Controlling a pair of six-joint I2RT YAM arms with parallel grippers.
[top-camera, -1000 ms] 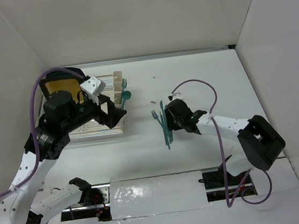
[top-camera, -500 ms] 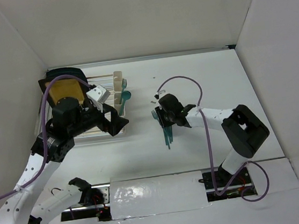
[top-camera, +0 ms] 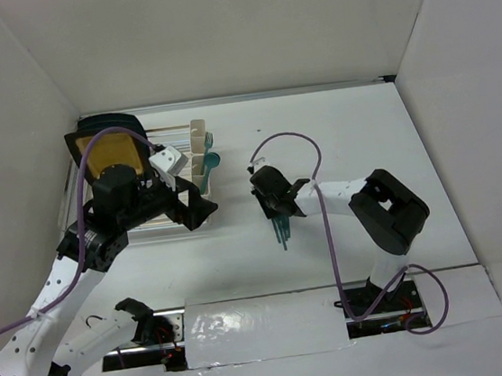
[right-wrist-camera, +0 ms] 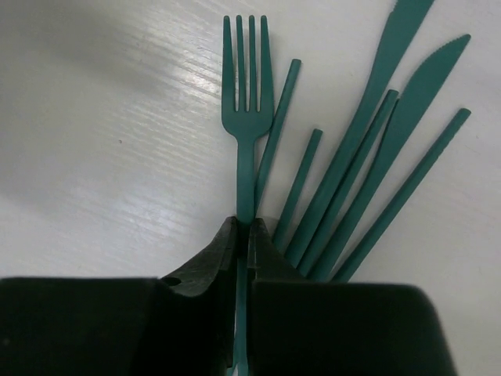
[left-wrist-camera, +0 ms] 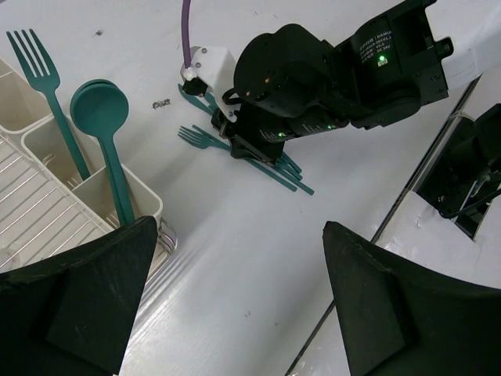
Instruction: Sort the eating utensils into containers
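Several teal utensils lie fanned on the white table; the right wrist view shows knives and handles. My right gripper is shut on the handle of a teal fork at the pile's left side, tines pointing away. It also shows in the top view and the left wrist view. The cream-white cups hold one fork and two nested spoons, each kind in its own compartment. My left gripper is open and empty, hovering near the cups.
The cups hang on a wire dish rack at the left. A tan-and-black board stands in its far end. A small dark speck lies beyond the pile. White walls close in on three sides.
My right gripper has moved left across the utensil pile to the fork at its left side. My left arm has moved slightly down.
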